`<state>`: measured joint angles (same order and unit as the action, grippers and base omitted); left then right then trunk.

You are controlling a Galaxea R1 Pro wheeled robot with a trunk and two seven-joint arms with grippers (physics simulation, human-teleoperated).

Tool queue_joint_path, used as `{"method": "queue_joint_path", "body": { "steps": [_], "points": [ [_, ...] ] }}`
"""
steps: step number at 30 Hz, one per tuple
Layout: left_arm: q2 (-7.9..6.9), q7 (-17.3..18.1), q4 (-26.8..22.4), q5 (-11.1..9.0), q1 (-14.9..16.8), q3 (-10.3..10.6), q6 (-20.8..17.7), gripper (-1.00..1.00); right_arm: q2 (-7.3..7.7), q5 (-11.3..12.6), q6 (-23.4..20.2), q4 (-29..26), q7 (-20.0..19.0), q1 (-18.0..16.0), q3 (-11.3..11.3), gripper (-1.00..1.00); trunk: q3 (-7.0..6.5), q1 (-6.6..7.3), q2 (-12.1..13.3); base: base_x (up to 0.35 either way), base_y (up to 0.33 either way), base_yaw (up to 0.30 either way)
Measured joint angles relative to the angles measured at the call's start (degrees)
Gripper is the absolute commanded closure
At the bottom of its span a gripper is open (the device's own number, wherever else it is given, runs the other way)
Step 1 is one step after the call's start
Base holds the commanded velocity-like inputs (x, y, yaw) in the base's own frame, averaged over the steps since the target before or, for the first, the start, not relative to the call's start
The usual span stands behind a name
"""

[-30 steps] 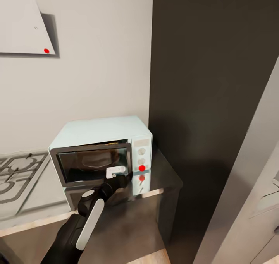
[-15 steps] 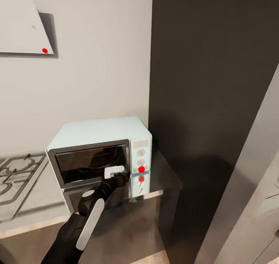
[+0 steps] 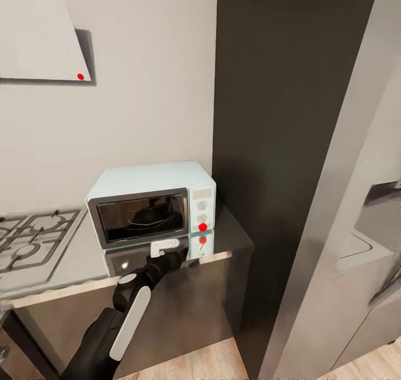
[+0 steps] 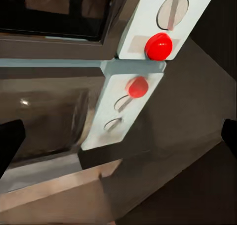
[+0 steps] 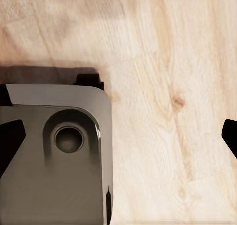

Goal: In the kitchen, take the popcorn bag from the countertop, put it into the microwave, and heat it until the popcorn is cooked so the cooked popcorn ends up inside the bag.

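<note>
The pale-blue microwave [image 3: 151, 199] stands on the glossy grey countertop [image 3: 234, 238] with its dark glass door shut. A dim rounded shape shows behind the glass; I cannot tell whether it is the popcorn bag. My left gripper [image 3: 179, 253] hovers open just in front of the microwave's lower right corner, over the counter's front edge. In the left wrist view the left gripper [image 4: 118, 141] faces the knob panel with its red dot [image 4: 158, 45], holding nothing. My right gripper [image 5: 118, 136] is open and points down at the wooden floor [image 5: 168, 86].
A steel gas hob [image 3: 28, 240] lies left of the microwave, under a white hood [image 3: 39, 40]. A tall dark cabinet [image 3: 278, 118] rises right of the microwave, and a grey panel [image 3: 356, 174] stands further right. The robot's own base [image 5: 54, 151] shows below the right gripper.
The microwave door, slightly ajar a second ago, is shut. The camera has pulled back, so the microwave looks smaller and farther, and the left gripper is off the door.
</note>
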<state>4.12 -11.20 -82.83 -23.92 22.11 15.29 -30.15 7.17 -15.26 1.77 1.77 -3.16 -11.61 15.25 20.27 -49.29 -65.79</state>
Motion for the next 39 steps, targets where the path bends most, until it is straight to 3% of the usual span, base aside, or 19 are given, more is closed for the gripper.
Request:
{"method": "queue_joint_path", "body": {
  "steps": [13,16,18,21,24,26,28,30,31,32,33,35,37,39],
  "points": [
    [-0.10,0.61,0.67,-0.40,0.00,0.06,-0.27,-1.00,0.16,-0.12,-0.06,0.00,-0.06,0.00,0.00,-1.00,0.00,0.01,0.00,-0.002,0.000,0.000],
    [-0.14,0.66,4.26,-0.92,-0.07,0.38,-0.77,-1.00,0.20,-0.27,-0.14,0.01,-0.07,0.00,-0.15,-1.00,0.00,0.01,0.01,0.000,0.000,0.000],
    [-0.05,0.65,9.70,-1.04,-0.09,1.25,-0.64,-1.00,0.33,-0.30,-0.17,0.00,-0.07,0.00,-0.22,-1.00,0.00,0.01,0.01,0.000,0.000,0.000],
    [1.73,0.77,26.97,-1.02,-0.12,4.68,0.77,-1.00,0.59,-0.39,-0.19,-0.07,-0.03,0.00,-0.31,-1.00,0.01,0.01,0.01,0.000,0.000,0.000],
    [2.76,0.89,40.59,-1.10,-0.11,5.35,8.42,-1.00,0.66,-0.46,-0.19,-0.08,0.01,0.00,-0.34,-1.00,0.01,0.01,0.01,0.000,0.000,0.000],
    [3.36,1.41,53.50,-1.25,-0.13,5.35,18.29,-1.00,0.59,-0.49,-0.12,-0.08,0.01,0.00,-0.35,-1.00,0.02,0.01,0.01,0.000,0.000,0.000],
    [4.00,3.47,62.61,-1.73,-0.11,5.30,22.20,-1.00,0.57,-0.50,-0.03,-0.09,0.01,0.00,-0.35,-1.00,0.01,0.01,0.00,0.000,0.000,0.000],
    [4.45,8.56,74.20,-3.25,-0.11,5.20,24.37,-1.00,0.42,-0.56,0.00,-0.10,0.02,0.00,-0.35,-1.00,0.02,0.01,0.00,0.000,0.000,0.000],
    [4.47,9.67,76.15,-3.75,-0.10,5.16,24.57,-1.00,0.39,-0.56,0.00,-0.10,0.02,0.00,-0.35,-1.00,0.01,0.01,0.00,0.000,0.000,0.000],
    [4.19,12.47,79.32,-5.71,-0.12,4.99,24.97,-1.00,0.29,-0.58,-0.03,-0.09,0.00,0.00,-0.36,-1.00,0.01,0.01,0.00,0.000,0.000,0.000],
    [2.87,14.67,81.35,-9.15,-0.04,4.73,25.29,-1.00,0.19,-0.59,-0.07,-0.11,-0.04,0.00,-0.36,-1.00,0.01,0.01,0.00,0.000,0.000,0.000],
    [1.03,15.84,82.32,-13.38,-0.57,4.63,25.57,-1.00,0.08,-0.59,-0.15,-0.09,-0.06,0.00,-0.35,-1.00,0.01,0.01,0.00,0.000,0.000,0.000],
    [-0.29,16.14,82.60,-15.19,-2.77,4.64,25.68,-1.00,0.00,-0.54,-0.12,-0.09,-0.07,0.00,-0.36,-1.00,0.01,0.01,0.00,0.000,0.000,0.000],
    [-2.41,16.29,82.74,-16.46,-7.60,4.65,28.37,-1.00,-0.11,-0.68,-0.16,-0.08,-0.07,0.00,-0.36,-1.00,0.02,0.01,0.00,0.000,0.000,0.060]
  ]
}}
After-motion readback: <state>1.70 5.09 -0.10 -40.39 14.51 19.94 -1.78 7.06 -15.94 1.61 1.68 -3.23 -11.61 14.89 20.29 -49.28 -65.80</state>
